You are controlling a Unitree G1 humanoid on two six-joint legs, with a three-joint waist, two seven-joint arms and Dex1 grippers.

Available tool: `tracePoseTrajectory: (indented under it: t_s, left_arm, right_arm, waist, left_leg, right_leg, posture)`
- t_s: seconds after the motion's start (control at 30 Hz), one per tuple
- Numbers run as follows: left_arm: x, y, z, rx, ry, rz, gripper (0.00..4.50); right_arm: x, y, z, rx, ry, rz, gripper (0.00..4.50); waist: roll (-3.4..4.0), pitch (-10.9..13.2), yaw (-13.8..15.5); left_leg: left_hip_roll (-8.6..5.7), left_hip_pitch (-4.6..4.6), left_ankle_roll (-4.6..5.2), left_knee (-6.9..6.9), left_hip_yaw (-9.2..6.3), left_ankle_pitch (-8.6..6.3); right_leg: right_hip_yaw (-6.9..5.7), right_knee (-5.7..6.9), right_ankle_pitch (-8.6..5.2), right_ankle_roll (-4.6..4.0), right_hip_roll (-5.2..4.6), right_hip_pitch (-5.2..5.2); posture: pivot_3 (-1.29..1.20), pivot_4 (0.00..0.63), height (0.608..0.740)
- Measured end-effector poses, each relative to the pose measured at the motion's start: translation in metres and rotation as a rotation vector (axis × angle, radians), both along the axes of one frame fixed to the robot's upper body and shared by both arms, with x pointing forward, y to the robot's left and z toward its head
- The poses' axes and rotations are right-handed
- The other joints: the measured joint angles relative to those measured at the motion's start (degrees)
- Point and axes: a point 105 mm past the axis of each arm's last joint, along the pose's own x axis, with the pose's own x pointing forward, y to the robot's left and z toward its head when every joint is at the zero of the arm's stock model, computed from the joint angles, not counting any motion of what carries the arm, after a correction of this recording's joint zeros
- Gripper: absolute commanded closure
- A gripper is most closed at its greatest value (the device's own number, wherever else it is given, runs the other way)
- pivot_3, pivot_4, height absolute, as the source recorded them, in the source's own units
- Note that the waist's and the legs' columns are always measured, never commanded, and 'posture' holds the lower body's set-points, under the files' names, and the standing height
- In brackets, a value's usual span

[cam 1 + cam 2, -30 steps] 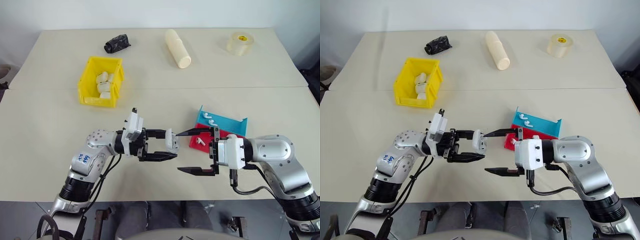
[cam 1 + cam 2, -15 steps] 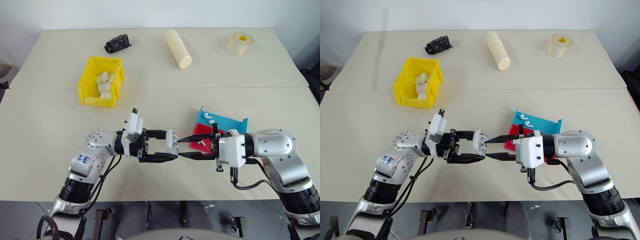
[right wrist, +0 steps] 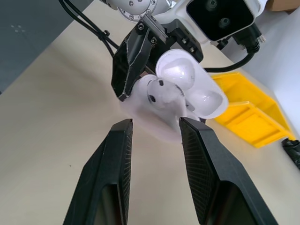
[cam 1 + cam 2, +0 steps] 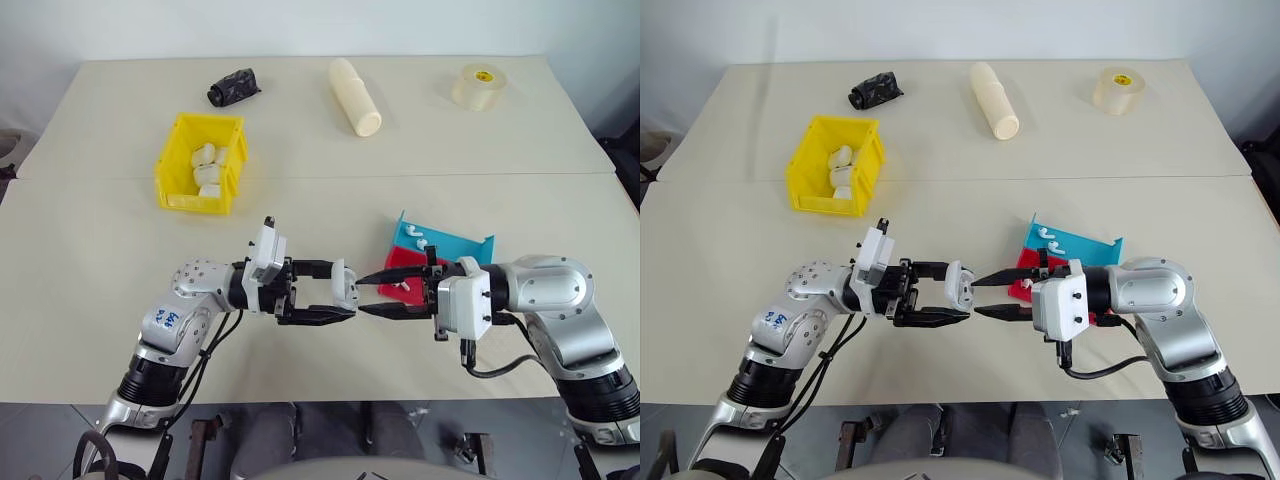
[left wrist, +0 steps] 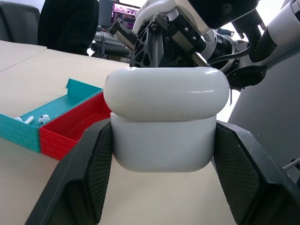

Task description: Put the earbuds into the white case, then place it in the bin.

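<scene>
The white case (image 4: 346, 284) hangs above the table's front middle, with my left gripper (image 4: 342, 292) shut on its sides. The right wrist view shows its lid open and one earbud (image 3: 157, 91) seated inside. My right gripper (image 4: 360, 295) points at the case from the right. Its fingers are open to a narrow gap with nothing between them, and their tips are right at the case's edge. More earbuds (image 4: 419, 240) lie in the blue tray, and one earbud (image 4: 403, 285) lies in the red tray. The yellow bin (image 4: 195, 200) stands at the back left with several white pieces in it.
The blue tray (image 4: 455, 246) and red tray (image 4: 394, 264) sit side by side just behind my right gripper. A cream cylinder (image 4: 356, 97), a roll of clear tape (image 4: 478, 86) and a black crumpled object (image 4: 234, 86) lie along the table's far side.
My right gripper's fingers have narrowed from wide open to a small gap, the wrist has rolled, and its tips have come up to the case. My left gripper has held still.
</scene>
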Motion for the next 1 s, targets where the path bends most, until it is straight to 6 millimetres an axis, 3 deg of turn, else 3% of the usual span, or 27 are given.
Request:
tracePoseTrajectory:
  t_s: [0.7,0.8,0.9,1.0]
  left_arm:
    - [0.0,0.003,-0.001,0.005,0.004,0.007,1.7]
    - [0.001,0.004,-0.001,0.005,0.001,0.011,1.7]
    - [0.001,0.004,0.0,0.002,0.002,0.015,1.7]
    - [0.0,0.003,-0.001,0.003,0.008,0.009,1.7]
  right_arm:
    - [-0.001,0.004,0.007,0.02,-0.091,0.028,2.89]
    - [-0.001,0.006,0.006,0.024,-0.09,0.032,3.47]
    - [-0.004,0.011,0.004,0.041,-0.085,0.055,4.45]
    - [-0.006,0.016,0.004,0.054,-0.088,0.074,4.45]
  waist:
    - [0.0,0.0,-0.02]
    - [0.0,0.0,-0.02]
    - [0.0,0.0,-0.04]
    - [0.0,0.0,-0.04]
  left_leg:
    - [0.0,0.0,-0.01,0.01,0.0,0.01]
    - [0.0,0.0,-0.01,0.01,0.0,0.01]
    - [0.0,0.01,-0.01,0.01,0.0,0.01]
    - [-0.01,0.0,-0.01,0.02,0.0,0.01]
  right_leg:
    - [0.0,0.07,0.0,0.0,0.0,0.0]
    - [0.0,0.08,0.0,0.0,0.0,0.0]
    - [0.0,0.09,0.0,0.0,0.0,0.0]
    - [0.01,0.1,0.0,0.0,0.0,0.0]
  posture:
    - [0.0,0.15,0.74]
    - [0.0,0.15,0.74]
    - [0.0,0.15,0.74]
    - [0.0,0.15,0.74]
